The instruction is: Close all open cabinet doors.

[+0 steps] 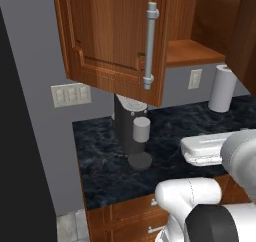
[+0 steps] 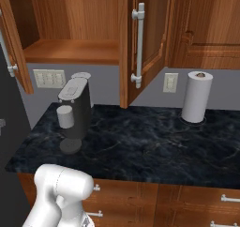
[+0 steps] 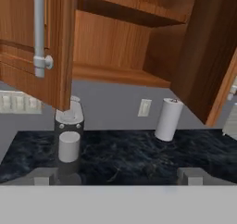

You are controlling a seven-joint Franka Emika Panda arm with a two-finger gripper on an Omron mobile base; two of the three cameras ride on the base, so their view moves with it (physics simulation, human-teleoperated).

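Wooden cabinet door (image 3: 28,47) hung open at ten o'clock from the wide-open, empty jaws, its bar handle (image 3: 39,28) upright

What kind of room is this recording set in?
A simulated kitchen: wooden wall cabinet doors hang open above a dark marble counter, which holds a coffee machine and a paper towel roll.
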